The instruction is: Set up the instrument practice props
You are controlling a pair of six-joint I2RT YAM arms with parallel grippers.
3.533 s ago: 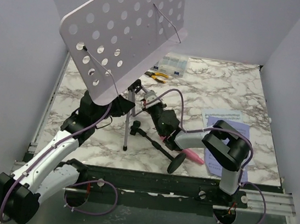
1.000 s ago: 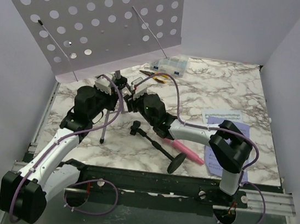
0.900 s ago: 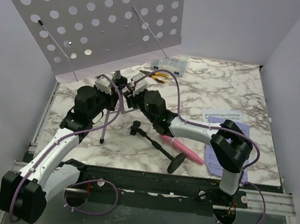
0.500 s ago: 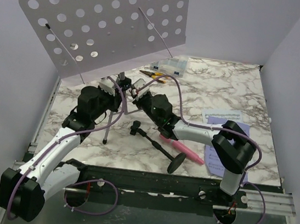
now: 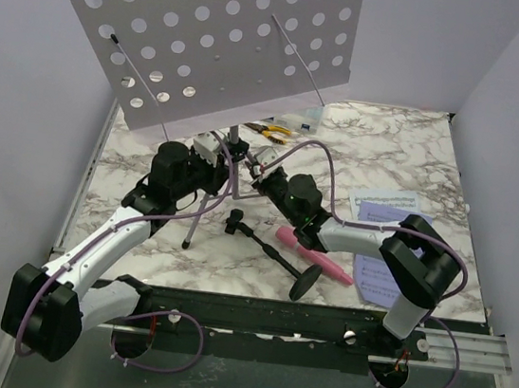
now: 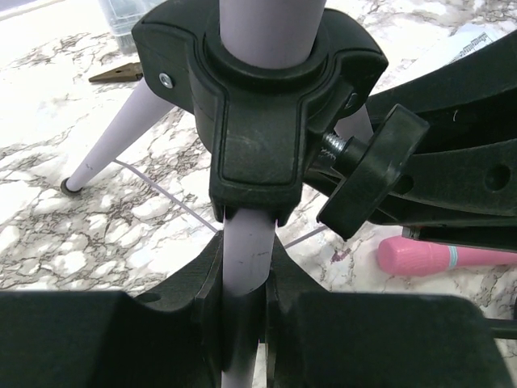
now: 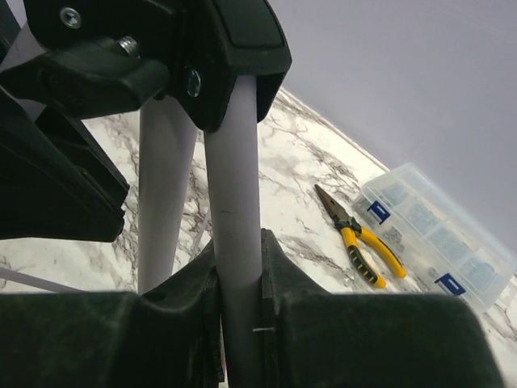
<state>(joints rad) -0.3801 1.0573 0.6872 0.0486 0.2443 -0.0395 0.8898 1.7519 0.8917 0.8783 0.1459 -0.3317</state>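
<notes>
The lilac perforated music-stand plate [image 5: 223, 36] stands high on its tripod, tilted back. My left gripper [image 5: 217, 167] is shut on a lilac tripod tube [image 6: 242, 259] just below the black hub [image 6: 258, 105]. My right gripper [image 5: 260, 177] is shut on another lilac tripod tube [image 7: 234, 202] from the other side. One tripod leg foot [image 5: 187, 239] rests on the table. The pink toy microphone [image 5: 313, 256] lies flat beside its black round-base stand [image 5: 303, 282], which lies tipped over. The lavender sheet-music page [image 5: 387, 209] lies at the right, partly under my right arm.
Yellow-handled pliers [image 5: 270, 130] and a clear compartment box [image 5: 300, 120] lie at the back, partly hidden behind the plate; both show in the right wrist view, pliers [image 7: 363, 238] and box [image 7: 440, 230]. Lilac walls close in the marble table [image 5: 139, 236].
Both grippers have carried the music stand to the right. The plate has swung from the left wall toward the middle and stands more upright. The microphone and its stand have not moved.
</notes>
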